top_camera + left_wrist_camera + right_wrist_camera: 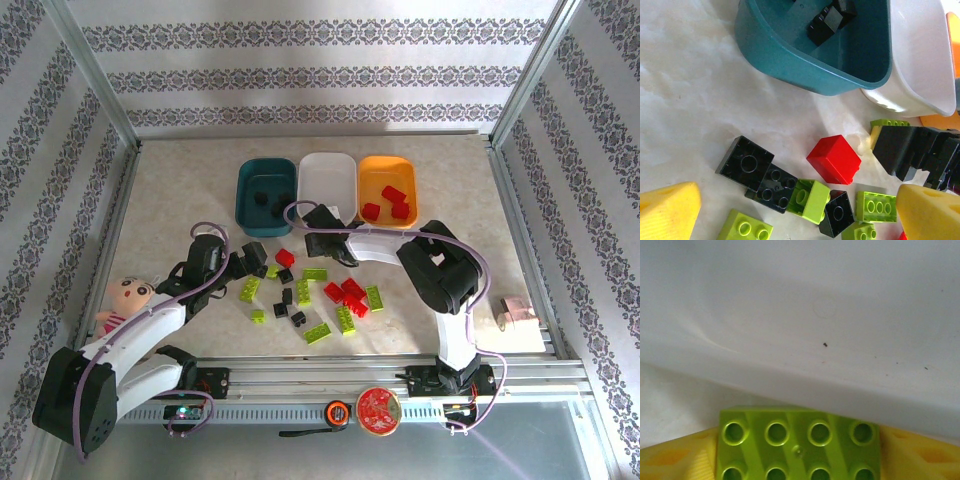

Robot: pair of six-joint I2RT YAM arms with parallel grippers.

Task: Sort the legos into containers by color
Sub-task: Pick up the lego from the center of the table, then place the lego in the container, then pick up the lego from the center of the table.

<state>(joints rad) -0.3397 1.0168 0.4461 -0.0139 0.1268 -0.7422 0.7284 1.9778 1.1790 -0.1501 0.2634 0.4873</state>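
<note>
Three trays stand in a row at the back: teal (248, 205) with black bricks (268, 198), white (328, 190), and orange (372, 178) with red bricks (392, 203). Loose red (350, 293), lime (318, 333) and black (287, 297) legos lie mid-table. My left gripper (262, 262) hangs open over the pile's left part; its yellow fingers (667, 210) flank black (746, 162), lime (810, 200) and red (834, 159) bricks. My right gripper (318, 218) is closing on a lime brick (799, 445) at the white tray's near wall (805, 380).
A pink-bodied doll (125, 300) lies at the left beside my left arm. A small pink and white object (517, 312) sits at the right edge. A tape measure (338, 411) and a red disc (379, 405) rest on the front rail.
</note>
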